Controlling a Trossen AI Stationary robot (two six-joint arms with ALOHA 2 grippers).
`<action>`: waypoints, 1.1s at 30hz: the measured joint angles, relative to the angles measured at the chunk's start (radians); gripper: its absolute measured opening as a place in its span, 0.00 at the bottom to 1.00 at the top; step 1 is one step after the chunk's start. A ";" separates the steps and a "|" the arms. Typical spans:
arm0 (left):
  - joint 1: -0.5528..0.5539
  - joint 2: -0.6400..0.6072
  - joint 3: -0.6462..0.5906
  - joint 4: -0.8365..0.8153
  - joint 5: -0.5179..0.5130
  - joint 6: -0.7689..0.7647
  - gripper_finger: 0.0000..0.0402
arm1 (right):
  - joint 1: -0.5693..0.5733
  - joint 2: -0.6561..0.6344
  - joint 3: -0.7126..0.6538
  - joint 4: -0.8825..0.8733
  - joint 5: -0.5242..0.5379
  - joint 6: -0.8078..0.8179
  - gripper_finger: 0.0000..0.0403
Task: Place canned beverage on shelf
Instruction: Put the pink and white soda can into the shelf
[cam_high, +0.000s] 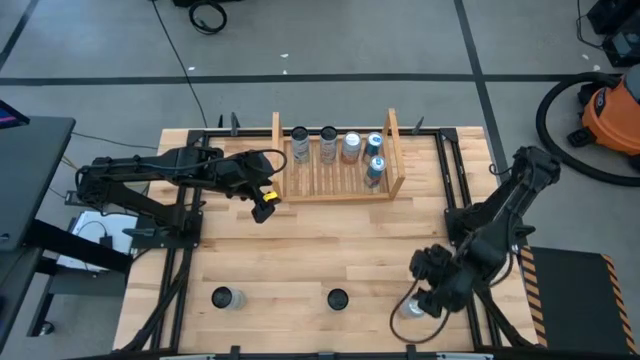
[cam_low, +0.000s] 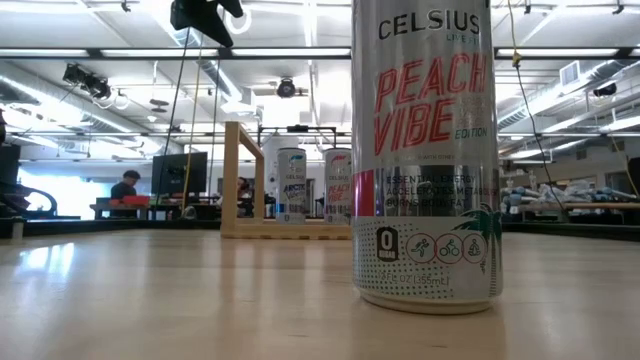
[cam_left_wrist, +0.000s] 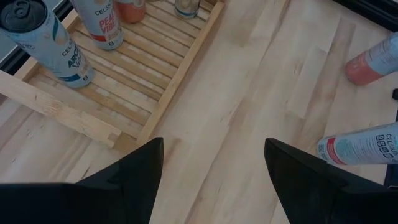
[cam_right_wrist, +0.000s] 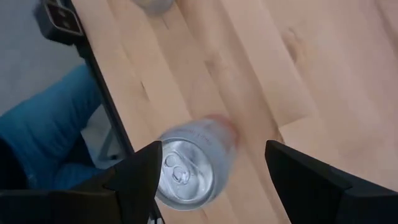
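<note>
Wooden table (cam_high: 300, 250): your right gripper (cam_high: 425, 300), well before the shelf (cam_high: 335, 190), hovers over a can (cam_right_wrist: 189, 168), jaws spread and empty, not yet lined up to grasp; left gripper (cam_high: 262, 205) waits beside the shelf, parted, empty.

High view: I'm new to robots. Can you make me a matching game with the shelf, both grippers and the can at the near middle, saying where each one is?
Things:
1. shelf
2. left gripper
3. right gripper
4. lone can

Places and states:
A. near right corner, open over a silver can
B. far middle, holding five cans
C. beside the shelf's left end, open and empty
D. near edge, middle, standing upright

Pairs: 1-B, 2-C, 3-A, 4-D
</note>
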 joint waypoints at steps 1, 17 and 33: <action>0.000 0.000 0.000 0.000 0.000 -0.008 0.70 | 0.010 0.018 0.004 0.004 0.000 0.008 0.73; 0.000 0.000 0.000 0.000 0.000 -0.040 0.70 | 0.120 0.183 0.088 -0.011 0.022 0.098 0.73; 0.000 0.000 0.000 0.001 0.000 -0.048 0.70 | 0.153 0.147 0.127 -0.025 0.075 0.094 0.73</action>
